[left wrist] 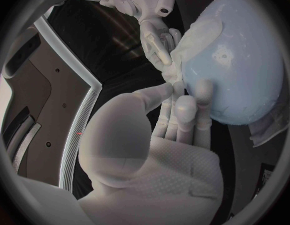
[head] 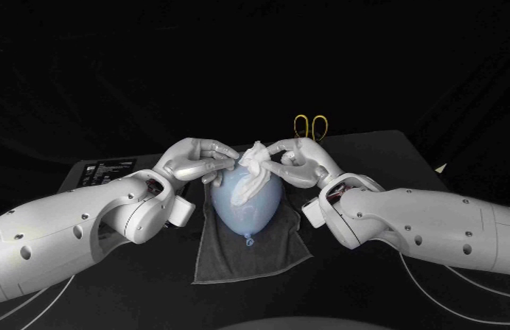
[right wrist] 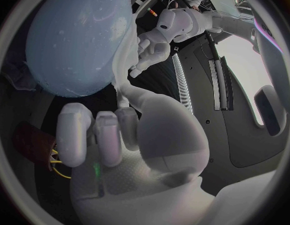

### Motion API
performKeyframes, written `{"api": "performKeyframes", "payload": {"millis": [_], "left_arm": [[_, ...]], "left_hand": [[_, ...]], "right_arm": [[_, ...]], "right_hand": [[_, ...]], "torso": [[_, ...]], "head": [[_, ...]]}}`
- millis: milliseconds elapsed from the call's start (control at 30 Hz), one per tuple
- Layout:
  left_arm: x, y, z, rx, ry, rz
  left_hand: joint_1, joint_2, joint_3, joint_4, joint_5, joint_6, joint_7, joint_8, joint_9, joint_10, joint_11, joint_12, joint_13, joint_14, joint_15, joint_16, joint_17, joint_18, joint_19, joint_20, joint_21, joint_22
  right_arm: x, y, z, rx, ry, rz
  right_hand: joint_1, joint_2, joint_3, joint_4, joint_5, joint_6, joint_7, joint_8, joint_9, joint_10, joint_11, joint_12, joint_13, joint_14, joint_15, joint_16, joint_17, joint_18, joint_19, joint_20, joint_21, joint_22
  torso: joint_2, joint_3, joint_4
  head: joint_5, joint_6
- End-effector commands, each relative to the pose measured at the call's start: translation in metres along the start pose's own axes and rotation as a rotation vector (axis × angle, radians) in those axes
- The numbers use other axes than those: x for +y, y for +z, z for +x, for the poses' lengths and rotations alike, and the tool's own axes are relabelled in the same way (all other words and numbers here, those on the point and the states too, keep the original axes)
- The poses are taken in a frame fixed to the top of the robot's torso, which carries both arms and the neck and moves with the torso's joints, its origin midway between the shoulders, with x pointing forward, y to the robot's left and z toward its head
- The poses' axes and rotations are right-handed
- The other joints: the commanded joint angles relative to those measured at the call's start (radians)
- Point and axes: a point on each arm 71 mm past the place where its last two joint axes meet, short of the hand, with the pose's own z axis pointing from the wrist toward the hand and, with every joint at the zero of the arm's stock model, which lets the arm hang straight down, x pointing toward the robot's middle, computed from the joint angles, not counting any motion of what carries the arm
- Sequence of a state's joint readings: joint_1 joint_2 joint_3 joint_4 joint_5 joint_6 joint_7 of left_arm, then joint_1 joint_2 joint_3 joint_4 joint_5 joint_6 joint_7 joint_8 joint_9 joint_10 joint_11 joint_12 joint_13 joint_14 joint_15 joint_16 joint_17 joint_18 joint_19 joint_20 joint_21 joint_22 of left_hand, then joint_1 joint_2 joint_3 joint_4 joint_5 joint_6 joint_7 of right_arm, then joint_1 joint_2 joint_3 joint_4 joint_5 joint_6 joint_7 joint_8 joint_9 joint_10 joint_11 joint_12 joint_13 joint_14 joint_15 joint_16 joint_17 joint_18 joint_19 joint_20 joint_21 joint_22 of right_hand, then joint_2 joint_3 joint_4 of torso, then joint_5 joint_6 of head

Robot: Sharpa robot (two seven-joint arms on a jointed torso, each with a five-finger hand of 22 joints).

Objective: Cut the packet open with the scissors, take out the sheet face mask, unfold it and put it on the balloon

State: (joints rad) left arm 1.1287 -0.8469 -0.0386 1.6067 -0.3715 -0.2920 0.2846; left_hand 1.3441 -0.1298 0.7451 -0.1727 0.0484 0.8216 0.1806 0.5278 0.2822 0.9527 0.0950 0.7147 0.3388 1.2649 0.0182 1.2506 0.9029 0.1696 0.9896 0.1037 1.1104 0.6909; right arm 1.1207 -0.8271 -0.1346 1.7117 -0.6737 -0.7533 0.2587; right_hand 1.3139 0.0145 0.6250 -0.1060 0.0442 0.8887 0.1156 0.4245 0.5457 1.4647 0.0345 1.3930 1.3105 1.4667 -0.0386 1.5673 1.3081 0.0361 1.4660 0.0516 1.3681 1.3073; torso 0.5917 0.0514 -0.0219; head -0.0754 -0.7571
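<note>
Inspecting the head view, we find the balloon (head: 266, 201) lying on a dark towel (head: 255, 260), its long axis running far to near with the knot at the near end. The sheet mask (head: 253, 160) sits bunched at the balloon's far end, with a fold trailing nearward along its top; it is not yet spread. The left hand (head: 197, 160) is part open with its fingertips at the bunch's left edge, and the right hand (head: 301, 157) pinches it from the right, fingers closed on the fabric. We judge the coming move to be a pull apart, left and right across the balloon's axis, then a draw nearward. The scissors (head: 310, 126) lie beyond the hands on the far side, apart from them. We see no packet we can identify, so its contents go unreported.
</note>
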Motion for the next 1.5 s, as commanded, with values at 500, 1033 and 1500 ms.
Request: {"api": "performKeyframes", "payload": {"millis": [500,1033,1500], "left_arm": [[-0.001,0.0,0.001,0.014,-0.009,0.005],[0.0,-0.001,0.0,0.014,-0.009,0.001],[0.0,0.0,0.002,0.021,-0.011,-0.002]], "left_hand": [[0.008,0.006,0.002,-0.006,0.003,0.006,0.005,-0.008,-0.003,-0.003,0.006,0.008,-0.001,0.001,0.002,-0.001,0.008,0.01,-0.004,0.004,0.01,0.012],[0.007,0.006,0.003,-0.007,0.003,0.006,0.005,-0.008,-0.004,-0.003,0.006,0.008,-0.001,0.002,0.003,-0.001,0.007,0.01,-0.005,0.004,0.011,0.012],[0.008,0.006,0.006,-0.013,0.003,0.006,0.006,-0.01,-0.007,-0.004,0.007,0.011,-0.002,0.002,0.003,0.0,0.006,0.01,-0.007,0.004,0.018,0.017]], "right_arm": [[0.0,0.001,0.002,0.026,0.068,-0.006],[-0.002,0.001,-0.004,-0.041,0.017,0.012],[-0.006,0.002,-0.01,-0.101,-0.042,0.033]], "right_hand": [[-0.143,0.015,0.148,-0.072,0.004,0.077,0.009,-0.086,-0.067,0.04,0.009,0.058,0.172,0.104,0.018,0.004,0.263,0.0,0.036,0.036,0.045,0.216],[-0.161,-0.061,0.006,-0.097,0.004,0.147,-0.039,-0.024,-0.052,0.081,-0.032,0.126,0.221,0.104,-0.017,0.004,0.263,-0.005,0.048,0.005,0.069,0.222],[-0.187,-0.165,-0.1,-0.097,0.005,0.24,-0.095,0.057,-0.062,0.106,-0.081,0.178,0.26,0.104,-0.06,0.004,0.263,-0.008,0.054,-0.037,0.08,0.226]], "torso": [[0.0,-0.0001,-0.0002],[0.0,0.0006,-0.0003],[0.0,-0.0001,0.0001]], "head": [[0.003,0.0],[0.002,0.0],[0.0,0.0]]}}
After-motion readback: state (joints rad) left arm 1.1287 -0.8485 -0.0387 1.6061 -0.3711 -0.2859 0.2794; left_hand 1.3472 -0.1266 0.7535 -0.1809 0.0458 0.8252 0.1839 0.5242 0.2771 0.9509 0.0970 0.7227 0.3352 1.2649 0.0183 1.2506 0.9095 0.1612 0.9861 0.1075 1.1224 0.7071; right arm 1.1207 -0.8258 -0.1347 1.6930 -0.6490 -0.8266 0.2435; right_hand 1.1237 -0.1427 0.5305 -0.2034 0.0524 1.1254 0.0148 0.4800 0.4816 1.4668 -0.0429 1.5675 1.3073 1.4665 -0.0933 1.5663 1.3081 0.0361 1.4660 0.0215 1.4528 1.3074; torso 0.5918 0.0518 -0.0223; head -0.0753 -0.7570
